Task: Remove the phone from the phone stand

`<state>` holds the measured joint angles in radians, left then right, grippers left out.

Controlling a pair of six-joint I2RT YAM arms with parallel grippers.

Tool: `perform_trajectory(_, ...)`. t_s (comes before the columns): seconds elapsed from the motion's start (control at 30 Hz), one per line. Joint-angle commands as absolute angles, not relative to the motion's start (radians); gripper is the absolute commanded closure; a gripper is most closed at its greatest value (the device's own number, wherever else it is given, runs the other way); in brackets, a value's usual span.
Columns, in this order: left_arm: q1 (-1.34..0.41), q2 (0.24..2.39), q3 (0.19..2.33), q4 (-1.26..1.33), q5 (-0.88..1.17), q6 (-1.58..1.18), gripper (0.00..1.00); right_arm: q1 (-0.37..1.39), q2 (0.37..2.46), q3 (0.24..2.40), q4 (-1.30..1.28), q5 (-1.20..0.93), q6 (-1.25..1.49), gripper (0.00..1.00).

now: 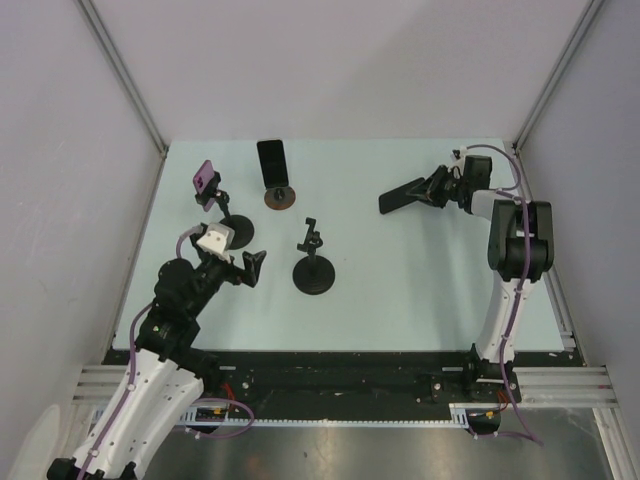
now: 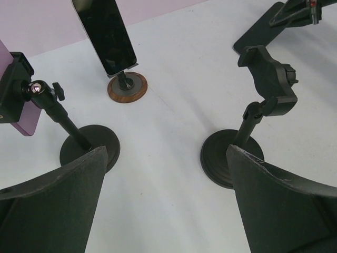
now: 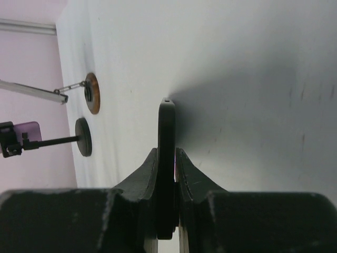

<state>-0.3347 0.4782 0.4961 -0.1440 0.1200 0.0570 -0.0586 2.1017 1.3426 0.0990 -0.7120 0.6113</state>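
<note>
The right hand [image 1: 437, 186] is clamped on the phone [image 1: 403, 196] in the upper right of the top view, well apart from the bare stand [image 1: 313, 262] at centre, so the phone looks already free of it. Its long axis runs out from the hand toward the left and a little down the frame. The next move likely turns on how high the phone hangs over the worktop [image 1: 420, 290], and the top view does not settle that. The right wrist view shows the phone edge-on between both fingers, with its shadow on the worktop. The left hand [image 1: 252, 266], fingers apart and holding nothing, sits by the stand. Its wrist view shows the stand's clamp vacant.
</note>
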Motion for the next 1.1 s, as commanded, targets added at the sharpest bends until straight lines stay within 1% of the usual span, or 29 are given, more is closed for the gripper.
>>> perform_trajectory(0.0, -0.341, 0.488, 0.489, -0.115, 0.097, 0.1, 0.0, -0.067, 2.201, 1.509, 0.108, -0.756, 0.601, 0.99)
perform_trajectory(0.07, -0.341, 0.489, 0.488, -0.115, 0.095, 0.1, 0.0, -0.069, 2.249, 1.557, 0.072, -0.741, 0.591, 0.93)
perform_trajectory(0.1, -0.341, 0.489, 0.488, -0.115, 0.094, 0.1, 0.0, -0.071, 2.261, 1.565, 0.072, -0.736, 0.6, 0.86)
perform_trajectory(0.13, -0.341, 0.489, 0.488, -0.115, 0.091, 0.101, 0.0, -0.072, 2.275, 1.569, 0.072, -0.729, 0.609, 0.83)
perform_trajectory(0.17, -0.341, 0.488, 0.488, -0.115, 0.086, 0.104, 0.0, -0.075, 2.279, 1.568, 0.074, -0.724, 0.618, 0.74)
perform_trajectory(0.23, -0.341, 0.482, 0.486, -0.115, 0.081, 0.107, 0.0, -0.078, 2.281, 1.551, 0.077, -0.7, 0.637, 0.63)
perform_trajectory(0.27, -0.341, 0.48, 0.486, -0.117, 0.077, 0.107, 0.0, -0.08, 2.281, 1.546, 0.074, -0.69, 0.637, 0.54)
perform_trajectory(0.33, -0.341, 0.474, 0.483, -0.115, 0.069, 0.109, 0.0, -0.081, 2.283, 1.545, 0.045, -0.674, 0.623, 0.44)
perform_trajectory(0.37, -0.341, 0.472, 0.483, -0.114, 0.068, 0.112, 0.0, -0.086, 2.283, 1.543, 0.034, -0.667, 0.617, 0.37)
perform_trajectory(0.43, -0.341, 0.466, 0.482, -0.115, 0.057, 0.112, 0.0, -0.09, 2.281, 1.542, 0.005, -0.647, 0.597, 0.28)
perform_trajectory(0.47, -0.341, 0.462, 0.482, -0.114, 0.054, 0.113, 0.0, -0.092, 2.273, 1.537, 0.003, -0.641, 0.588, 0.21)
perform_trajectory(0.53, -0.341, 0.459, 0.48, -0.115, 0.048, 0.114, 0.0, -0.097, 2.261, 1.529, -0.05, -0.614, 0.559, 0.14)
perform_trajectory(0.57, -0.341, 0.456, 0.479, -0.115, 0.045, 0.117, 0.0, -0.097, 2.253, 1.523, -0.061, -0.603, 0.546, 0.08)
perform_trajectory(0.67, -0.341, 0.456, 0.48, -0.115, 0.044, 0.114, 0.0, -0.1, 2.229, 1.52, -0.132, -0.549, 0.497, 0.0)
perform_trajectory(0.77, -0.341, 0.456, 0.48, -0.117, 0.049, 0.114, 0.0, -0.1, 2.209, 1.517, -0.202, -0.483, 0.441, 0.0)
perform_trajectory(0.9, -0.341, 0.448, 0.48, -0.115, 0.054, 0.11, 0.0, -0.104, 2.161, 1.494, -0.273, -0.335, 0.365, 0.0)
perform_trajectory(1.0, -0.341, 0.439, 0.48, -0.115, 0.055, 0.106, 0.0, -0.106, 2.097, 1.467, -0.316, -0.279, 0.315, 0.0)
perform_trajectory(1.07, -0.341, 0.436, 0.48, -0.115, 0.054, 0.104, 0.0, -0.092, 2.014, 1.428, -0.319, -0.265, 0.285, 0.0)
